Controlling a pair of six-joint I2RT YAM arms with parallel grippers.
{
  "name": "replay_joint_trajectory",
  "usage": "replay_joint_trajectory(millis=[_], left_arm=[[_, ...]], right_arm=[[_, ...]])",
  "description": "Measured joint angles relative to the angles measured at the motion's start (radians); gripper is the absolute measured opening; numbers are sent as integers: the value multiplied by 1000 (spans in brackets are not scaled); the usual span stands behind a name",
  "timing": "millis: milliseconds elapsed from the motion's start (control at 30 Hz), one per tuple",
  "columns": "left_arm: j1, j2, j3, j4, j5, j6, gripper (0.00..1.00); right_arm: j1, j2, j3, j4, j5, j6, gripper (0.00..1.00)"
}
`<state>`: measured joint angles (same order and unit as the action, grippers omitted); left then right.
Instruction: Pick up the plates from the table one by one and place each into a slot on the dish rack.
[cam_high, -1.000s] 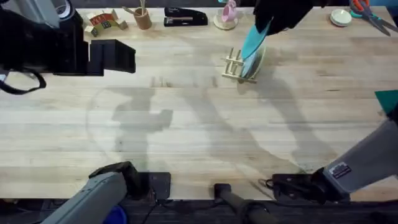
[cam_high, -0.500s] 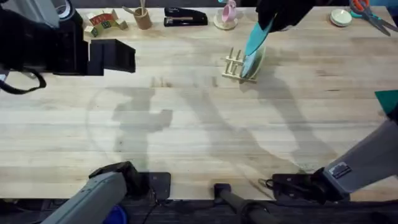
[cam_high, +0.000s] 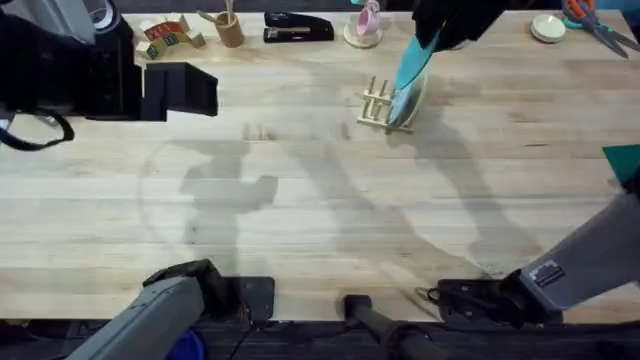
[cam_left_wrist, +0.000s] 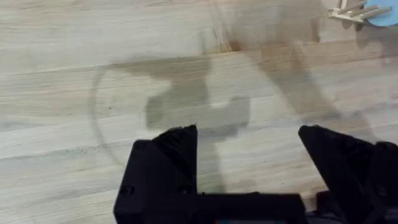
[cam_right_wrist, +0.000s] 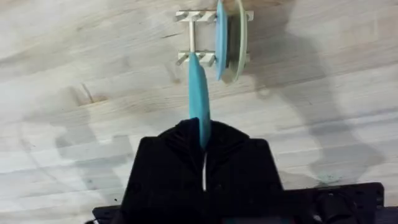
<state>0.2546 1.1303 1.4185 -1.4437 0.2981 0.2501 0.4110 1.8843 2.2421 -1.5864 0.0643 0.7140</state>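
At about one o'clock on the wooden bench (cam_high: 300, 200), the right gripper (cam_right_wrist: 202, 146) has its fingers clamped on the rim of a turquoise plate (cam_right_wrist: 198, 93), held edge-on and tilted over the dish rack (cam_high: 376, 105). A pale blue plate (cam_right_wrist: 221, 37) and a cream plate (cam_right_wrist: 239, 37) stand upright in the rack's slots. The left gripper (cam_left_wrist: 247, 140) hovers at ten o'clock, fingers apart, holding nothing

Grey arm links (cam_high: 590, 262) with a small label, black cabling, black tools (cam_left_wrist: 249, 174)
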Motion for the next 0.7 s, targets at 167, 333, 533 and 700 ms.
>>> replay_joint_trajectory(millis=[167,333,533,700], left_arm=[[0,0,0,0,0,0,995],[0,0,0,0,0,0,995],[0,0,0,0,0,0,995],[0,0,0,0,0,0,994]], right_arm=[[0,0,0,0,0,-6,30],[0,0,0,0,0,-8,31],[0,0,0,0,0,-8,30],[0,0,0,8,0,-8,30]])
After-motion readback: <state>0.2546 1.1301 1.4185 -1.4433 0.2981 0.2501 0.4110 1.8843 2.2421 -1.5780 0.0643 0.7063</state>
